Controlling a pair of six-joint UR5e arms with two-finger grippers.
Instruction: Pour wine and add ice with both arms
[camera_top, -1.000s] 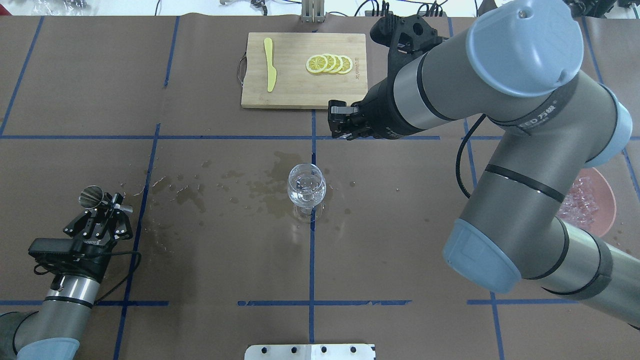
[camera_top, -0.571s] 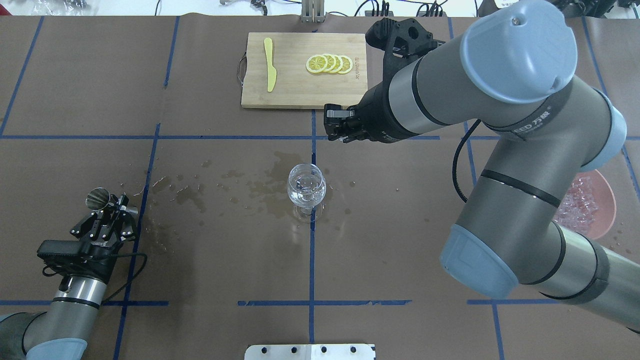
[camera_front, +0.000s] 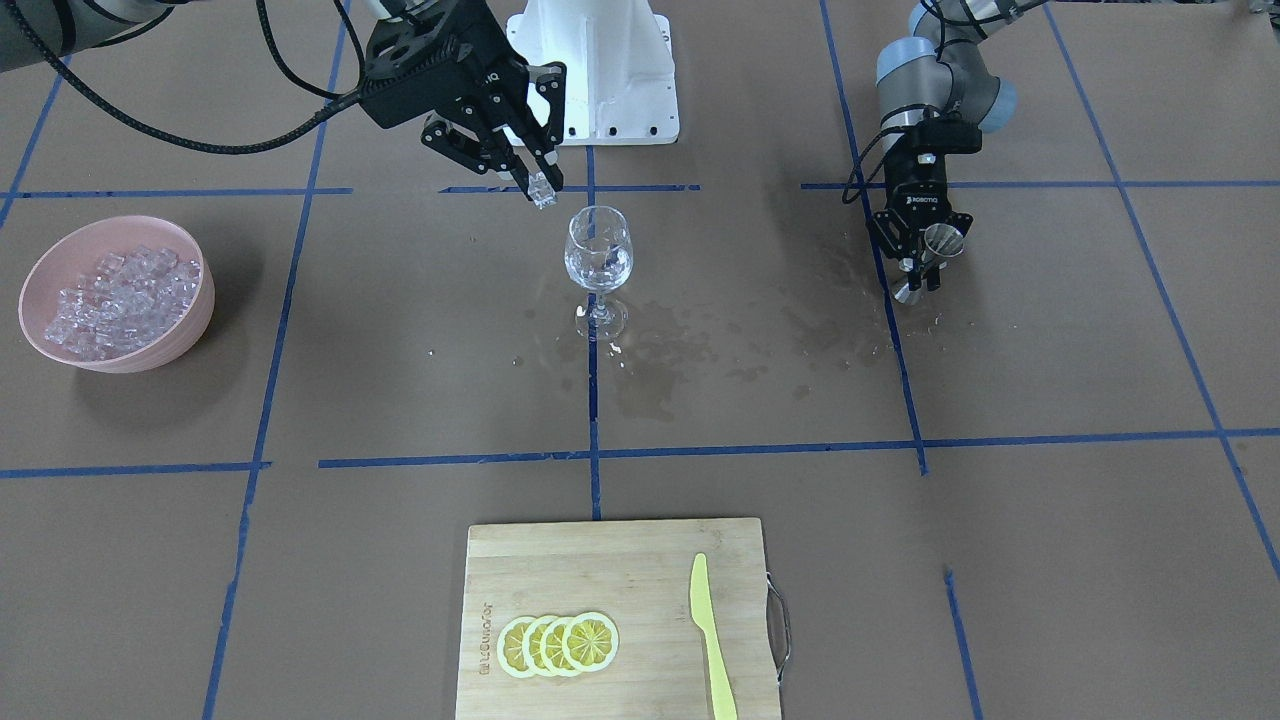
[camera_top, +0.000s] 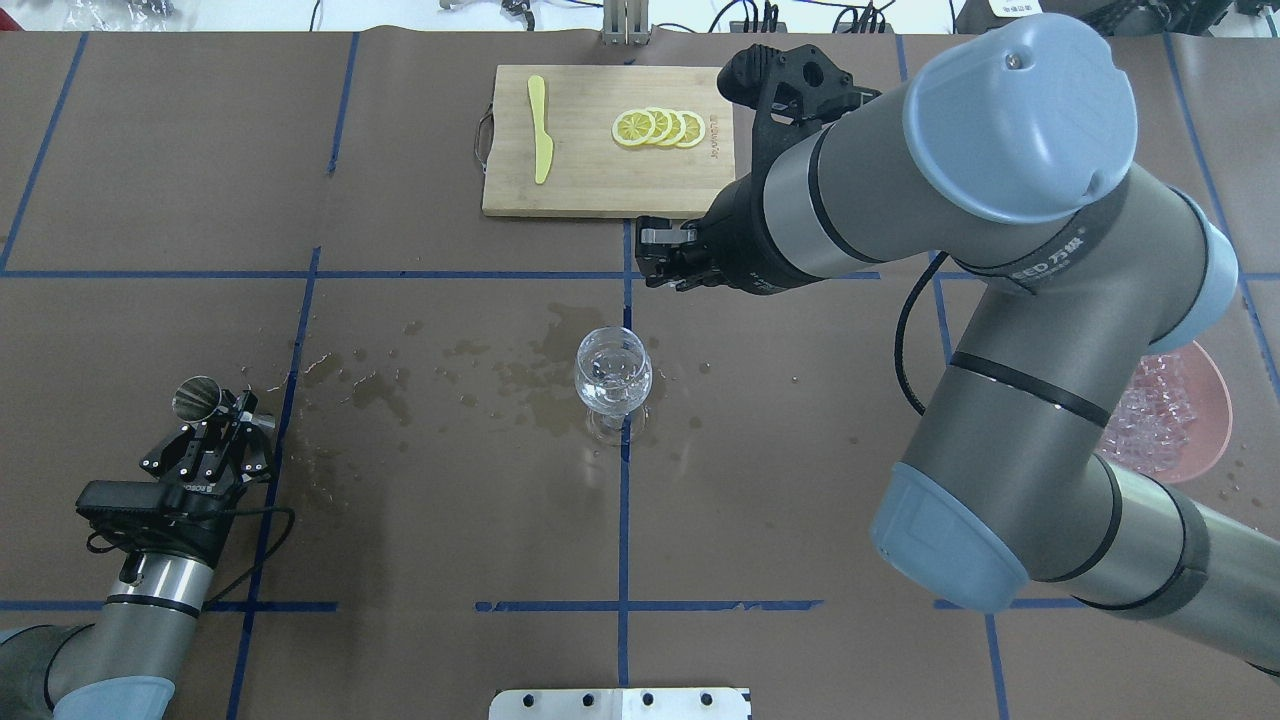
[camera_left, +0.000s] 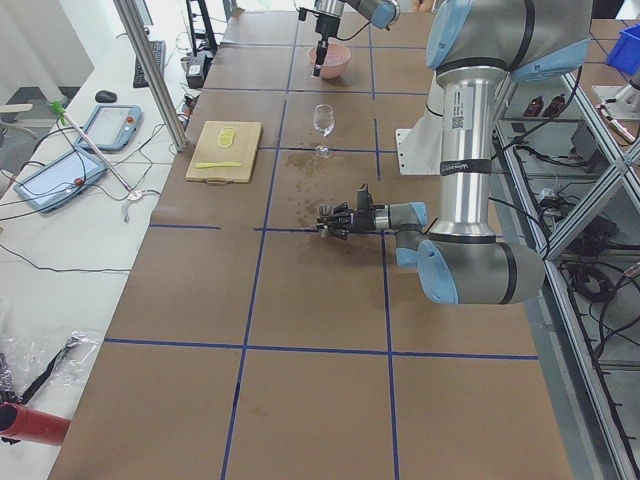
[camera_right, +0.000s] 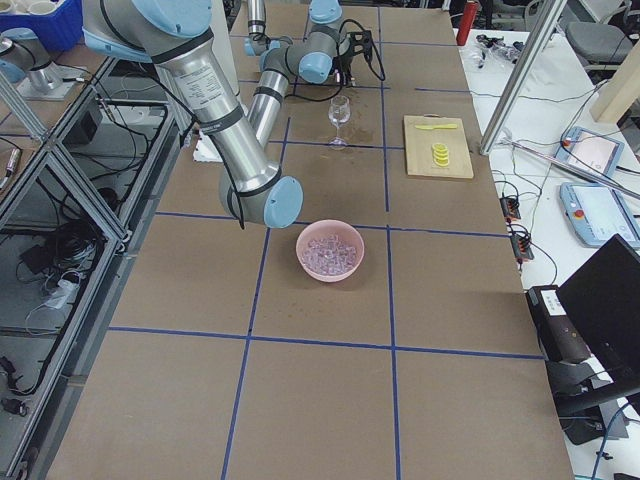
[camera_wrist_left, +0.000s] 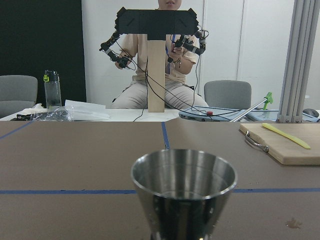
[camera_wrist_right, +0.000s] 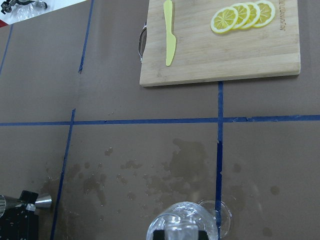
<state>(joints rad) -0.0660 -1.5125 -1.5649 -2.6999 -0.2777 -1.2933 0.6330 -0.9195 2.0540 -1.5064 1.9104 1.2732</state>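
Observation:
A stemmed wine glass (camera_top: 613, 375) stands at the table's middle with a little clear wine (camera_front: 598, 270) in it. My right gripper (camera_front: 538, 183) is shut on one clear ice cube (camera_front: 542, 195) and holds it up in the air beside the glass rim. In the right wrist view the cube (camera_wrist_right: 181, 233) hangs just over the glass (camera_wrist_right: 210, 220). In the overhead view the right gripper (camera_top: 655, 262) is beyond the glass. My left gripper (camera_top: 232, 408) is shut on a steel jigger (camera_top: 197, 397) at the table's left. The jigger (camera_wrist_left: 184, 192) stands upright.
A pink bowl (camera_front: 190, 310) heaped with ice cubes (camera_front: 115, 290) sits at the robot's right, partly hidden under the right arm in the overhead view (camera_top: 1215, 420). A bamboo board (camera_top: 580, 190) carries lemon slices (camera_top: 660, 127) and a yellow knife (camera_top: 540, 130). Wet patches (camera_top: 500, 375) spread left of the glass.
My right gripper has moved left with the ice cube, closer to the line of the glass. My left gripper shifted slightly with the jigger, then held still.

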